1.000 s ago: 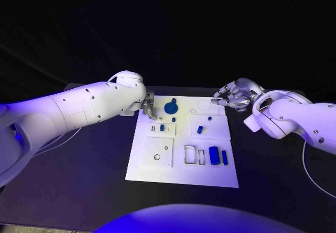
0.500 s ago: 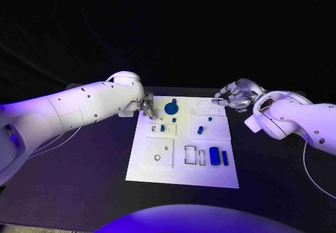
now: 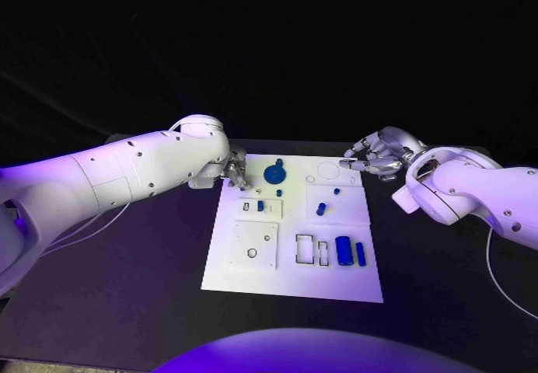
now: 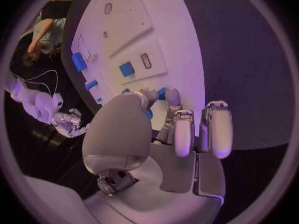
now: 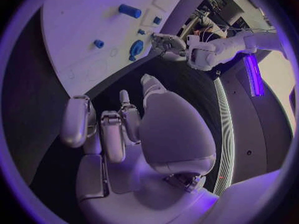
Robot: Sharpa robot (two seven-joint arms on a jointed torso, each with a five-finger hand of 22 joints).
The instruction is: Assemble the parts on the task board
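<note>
The white task board (image 3: 256,273) lies in the middle of the black table. A round blue part (image 3: 274,172) stands near its far edge, with small blue parts (image 3: 321,208) behind the middle and two longer blue parts (image 3: 343,249) at the right. My left hand (image 3: 236,172) hovers at the board's far left corner, just beside the round part, fingers holding a small blue part. My right hand (image 3: 372,158) hangs past the far right corner, loosely curled and empty. In the left wrist view the left hand (image 4: 134,134) is above the board (image 4: 127,15). In the right wrist view the right hand (image 5: 140,129) is off the edge of the board (image 5: 74,20).
Empty recesses (image 3: 305,247) and a small hole (image 3: 251,252) mark the board's near half. Black table (image 3: 124,272) surrounds the board on all sides. My left forearm (image 3: 124,175) reaches across the table's left side.
The left arm has edged very slightly to the left. The right hand and the parts on the board have stayed where they were.
</note>
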